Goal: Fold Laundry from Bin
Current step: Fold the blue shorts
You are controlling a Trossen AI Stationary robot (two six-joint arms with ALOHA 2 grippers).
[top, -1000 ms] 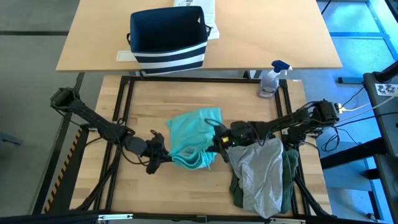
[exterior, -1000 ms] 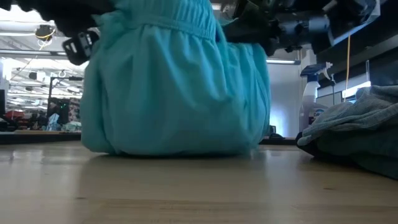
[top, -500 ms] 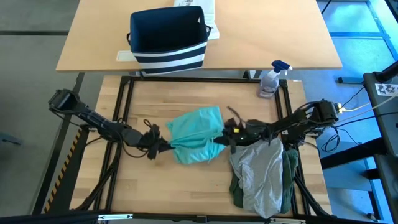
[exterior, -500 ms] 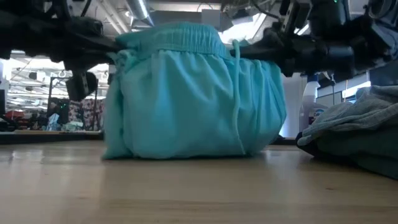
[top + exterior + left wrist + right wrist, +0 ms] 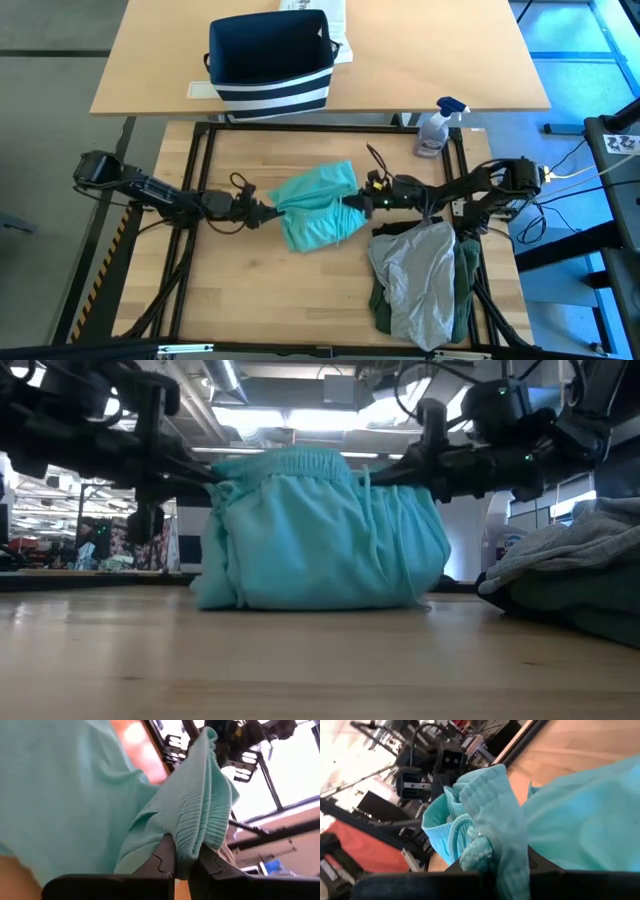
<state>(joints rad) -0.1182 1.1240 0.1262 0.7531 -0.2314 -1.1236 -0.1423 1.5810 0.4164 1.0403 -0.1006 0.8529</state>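
Observation:
A teal-green garment [image 5: 318, 207] with a ribbed waistband and drawstring hangs between my two grippers in the table's middle, its lower part resting on the wood [image 5: 310, 595]. My left gripper [image 5: 268, 212] is shut on its left end, my right gripper [image 5: 358, 200] on its right end. A pile of light grey and dark green garments [image 5: 420, 280] lies at the near right. The navy striped bin [image 5: 268, 62] stands on the far table. My left gripper pinches the ribbed waistband [image 5: 192, 837] at the garment's left end between its two fingers, coming level from the table's left. The band is bunched in several layers. My right gripper pinches the ribbed waistband [image 5: 495, 825] beside the drawstring [image 5: 472, 851] at the right end, coming level from the right. The waistband [image 5: 290, 460] runs raised between both grippers; the cloth below hangs to the table.
A spray bottle [image 5: 438, 126] stands at the work table's far right corner. White printed paper [image 5: 318, 12] lies behind the bin. The black frame rails [image 5: 330, 127] edge the work surface. Bare wood shows to the near left [image 5: 250, 290].
Both grippers have carried the teal garment toward the table's far edge. The waistband has stayed about as wide between them, and the garment's lower part has dragged along the wood.

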